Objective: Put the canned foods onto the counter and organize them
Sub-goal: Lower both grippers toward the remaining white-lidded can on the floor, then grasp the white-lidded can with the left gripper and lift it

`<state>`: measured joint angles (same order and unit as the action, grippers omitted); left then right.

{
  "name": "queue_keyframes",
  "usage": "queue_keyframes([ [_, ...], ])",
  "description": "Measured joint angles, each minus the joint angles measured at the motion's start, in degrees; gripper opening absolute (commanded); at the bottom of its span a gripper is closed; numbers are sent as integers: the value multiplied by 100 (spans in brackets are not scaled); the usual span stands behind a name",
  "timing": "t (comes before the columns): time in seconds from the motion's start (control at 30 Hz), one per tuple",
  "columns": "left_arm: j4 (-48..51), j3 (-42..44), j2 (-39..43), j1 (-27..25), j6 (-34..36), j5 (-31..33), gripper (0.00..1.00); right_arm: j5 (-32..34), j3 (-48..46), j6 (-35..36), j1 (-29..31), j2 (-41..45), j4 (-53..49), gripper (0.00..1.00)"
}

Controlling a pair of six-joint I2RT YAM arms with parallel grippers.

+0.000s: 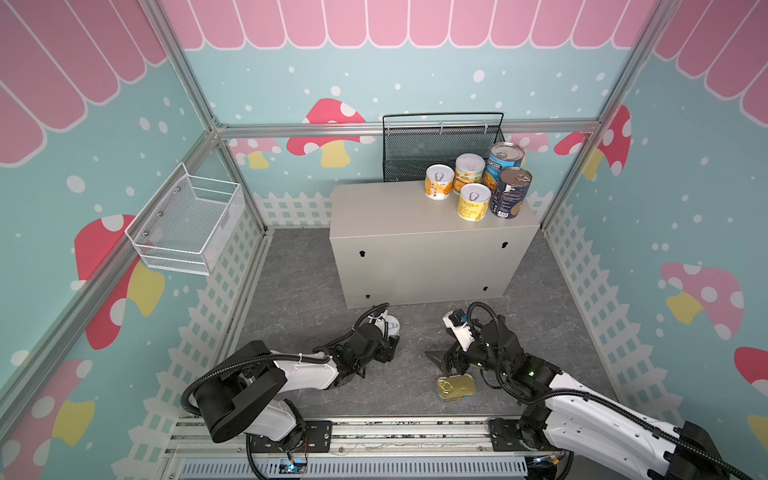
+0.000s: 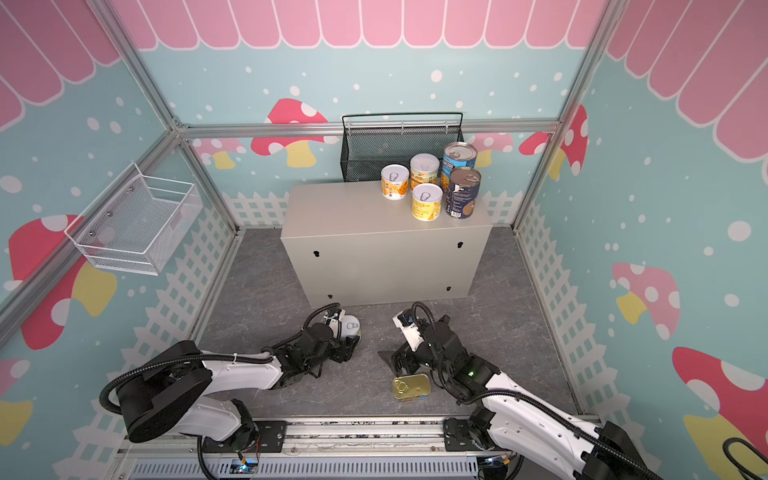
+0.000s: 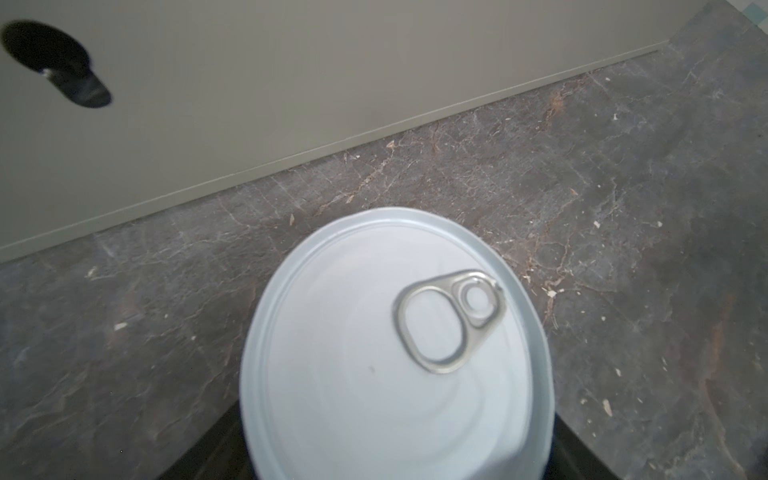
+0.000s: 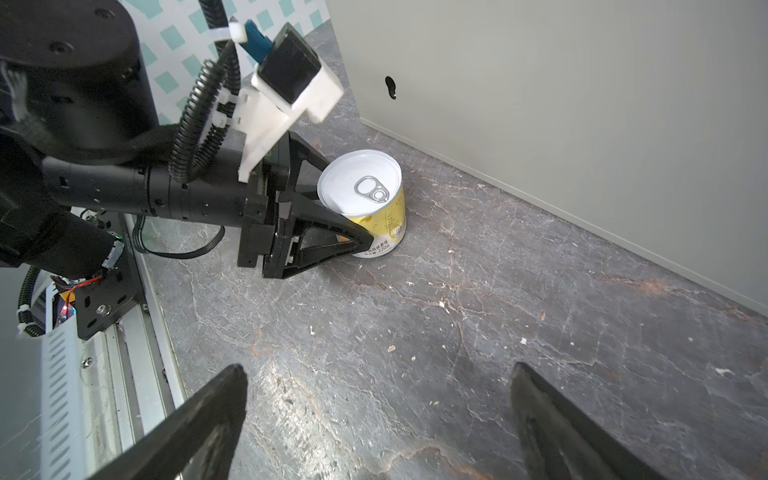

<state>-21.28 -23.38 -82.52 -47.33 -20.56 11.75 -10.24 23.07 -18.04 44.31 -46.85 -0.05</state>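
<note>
Gold-topped flat rectangular tin (image 1: 456,388) on the grey floor (image 1: 311,291), nearest. Beyond, right pincer (image 4: 378,370) spread wide, holding nothing. Left pincer (image 4: 349,205) astride a small yellow-labelled, white-lidded can (image 4: 392,216) on the floor; clenched or not, cannot tell. Farthest, atop the beige-grey metal table (image 1: 386,212): three yellow-labelled tins (image 1: 439,182), two taller blue-labelled tins (image 1: 510,193).

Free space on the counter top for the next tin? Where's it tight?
Free: the left half of the counter, from its left edge to the back-left yellow tin; also a front strip left of the front yellow tin. Crowded: the right end, where both bunch with a third yellow tin, the light blue tin and the dark blue tin.
</note>
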Motion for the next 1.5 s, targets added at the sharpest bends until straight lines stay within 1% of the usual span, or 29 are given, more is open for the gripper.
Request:
queue_keyframes([
  [0.33, 492, 31, 1180, 0, 151, 31, 67, 0, 339, 90, 0, -2, -273, 99],
  [0.6, 1445, -13, 2553, 0, 321, 4, 67, 11, 824, 188, 0, -7, -584, 99],
  [0.77, 2225, -343, 3217, -2, 535, -70, 67, 11, 1228, 334, -2, 0, -922, 99],
  [0.93, 2870, -841, 3689, -7, 658, -170, 66, 42, 1755, 522, 0, 0, -1270, 99],
  [1.03, 3182, -1250, 3801, -7, 752, -256, 66, 122, 1996, 616, 0, 24, -1416, 99],
  [1.2, 3654, -2109, 3692, -22, 942, -385, 65, 297, 2122, 682, 0, 68, -1582, 99],
  [1.5, 4028, -3545, 2975, -48, 1453, -522, 65, 553, 2122, 688, 0, 350, -1847, 99],
])
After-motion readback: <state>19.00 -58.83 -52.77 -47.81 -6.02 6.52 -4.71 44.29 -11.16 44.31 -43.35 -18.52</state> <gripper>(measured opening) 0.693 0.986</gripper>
